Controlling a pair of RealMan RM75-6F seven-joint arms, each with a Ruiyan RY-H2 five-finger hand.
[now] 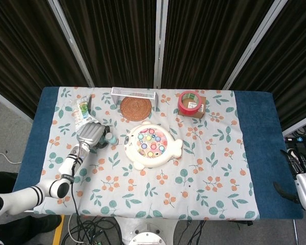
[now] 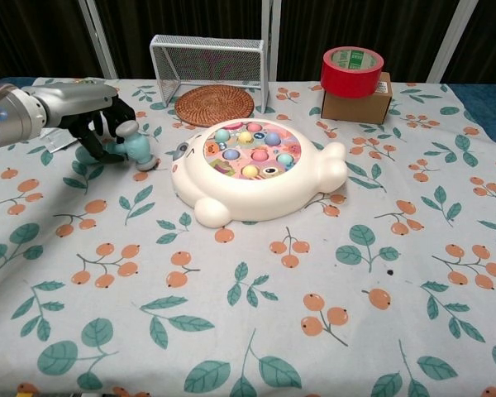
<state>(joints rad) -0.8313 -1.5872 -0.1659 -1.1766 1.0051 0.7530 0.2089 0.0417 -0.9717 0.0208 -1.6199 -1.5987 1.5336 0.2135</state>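
1. Fingers [image 2: 107, 124] of left hand [image 2: 87, 112] curled around small teal toy hammer [image 2: 137, 147], gripping its handle, head end poking out to the right and tilted down toward the bench [image 2: 314, 347].
2. Hammer head resting on the cloth, just left of white fish-shaped toy board [image 2: 252, 169], not touching it; same grip seen from above in the head view, left hand [image 1: 92, 133] beside hammer [image 1: 110, 140] and toy board [image 1: 152, 145].
3. Coloured pegs set into the pink top of the board.
4. Behind the board: round woven coaster [image 2: 215, 105], with white wire mesh goal [image 2: 208, 62] standing just behind it.
5. Far right rear: red tape roll [image 2: 352, 71] lying on top of a small cardboard box [image 2: 356, 103].
6. Far left rear, beyond the hand: flat printed packet [image 1: 83, 109] on the cloth.
7. Right hand [image 1: 305, 189] off the right edge of the bench, well apart from everything; fingers mostly in view, spread open.
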